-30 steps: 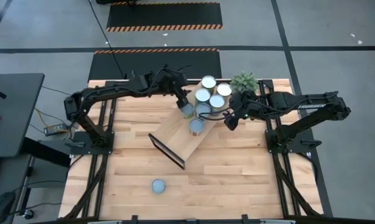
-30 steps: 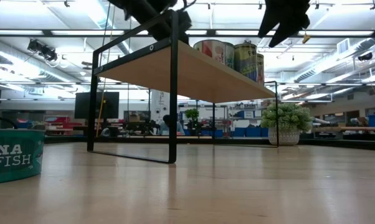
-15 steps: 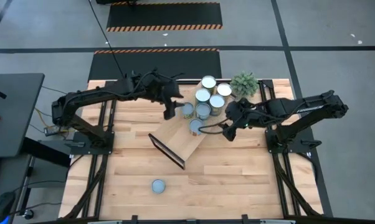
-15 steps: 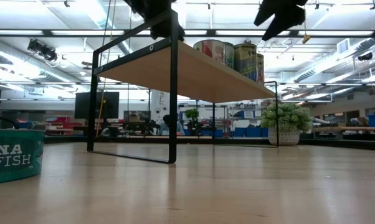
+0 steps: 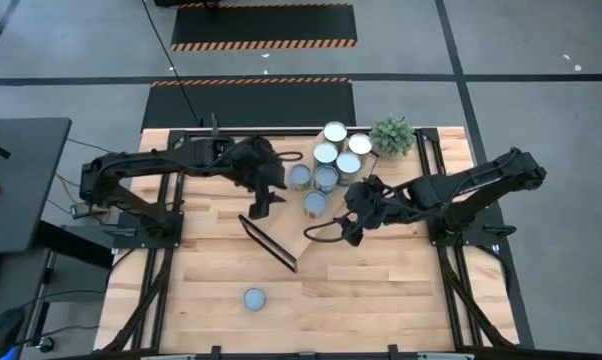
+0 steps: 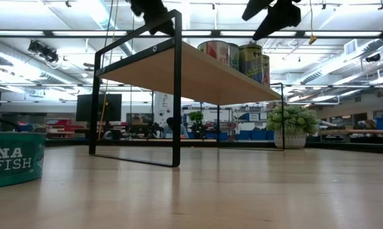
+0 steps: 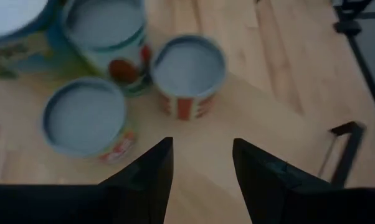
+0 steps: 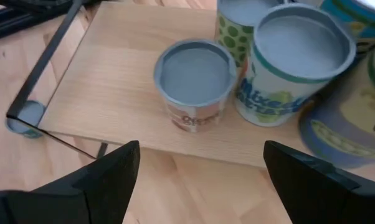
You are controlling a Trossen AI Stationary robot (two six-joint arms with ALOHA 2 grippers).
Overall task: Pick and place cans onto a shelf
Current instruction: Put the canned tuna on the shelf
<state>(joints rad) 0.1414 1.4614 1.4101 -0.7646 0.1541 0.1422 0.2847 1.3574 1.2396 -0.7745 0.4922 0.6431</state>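
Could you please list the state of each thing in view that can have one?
Left gripper: open, empty, over the shelf's near half.
Right gripper: open, empty, beside the shelf's right edge.
Shelf: standing on the table, set diagonally.
Cans on the shelf: upright, clustered at its far end.
Lone can: upright on the table, not yet shelved.
Potted plant: upright beside the cluster.

A grey concrete floor (image 5: 541, 60) with dark mats edged in orange-black hazard stripes (image 5: 263, 25) surrounds the wooden slatted table (image 5: 381, 280), while ceiling strip lights (image 6: 64, 33) (long, bright rows) illuminate distant cluttered workbenches (image 6: 134, 130).
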